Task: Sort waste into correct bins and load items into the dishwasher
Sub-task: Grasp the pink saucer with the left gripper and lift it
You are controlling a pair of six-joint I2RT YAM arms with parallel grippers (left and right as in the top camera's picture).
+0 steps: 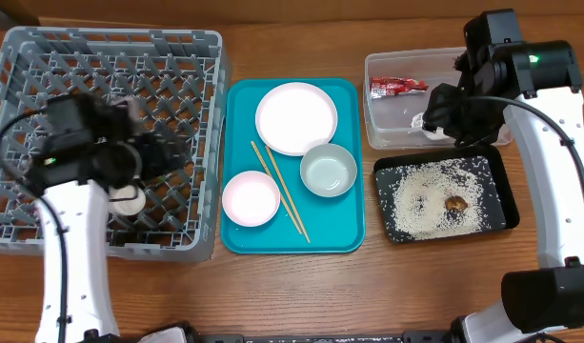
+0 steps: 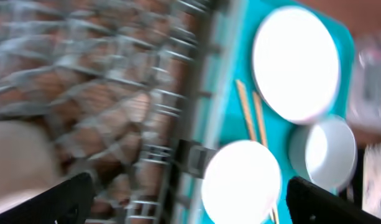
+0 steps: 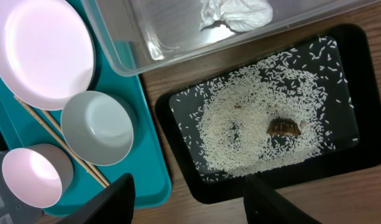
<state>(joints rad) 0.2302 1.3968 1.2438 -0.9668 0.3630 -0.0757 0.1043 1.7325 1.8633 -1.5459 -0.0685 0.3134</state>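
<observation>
We see the left claw (image 2: 190, 193) and right claw (image 3: 190, 194) both spread empty, and the red wrapper (image 1: 398, 87) at the clear tub's (image 1: 394, 124) ten o'clock, its print unreadable.

The grey lattice dish rack (image 1: 120, 43) fills the far-left corner of the surface. The small white cup (image 1: 130, 202), partly hidden, sits on its grid floor. At mid-surface, the round white plate (image 1: 296, 118) lies farthest back, with the pale greenish bowl (image 1: 328, 170) just before it. The pinkish bowl (image 1: 251, 198) sits further left. All three are upright and empty. The chopsticks (image 1: 284, 195) slant between the bowls. Near the far-right corner, the clear tub (image 1: 370, 95) holds the red wrapper (image 1: 398, 87) and crumpled tissue (image 3: 235, 14). Just in front of it, the black tray (image 1: 501, 205) holds scattered rice (image 1: 425, 195) and the brown scrap (image 1: 455, 203).
</observation>
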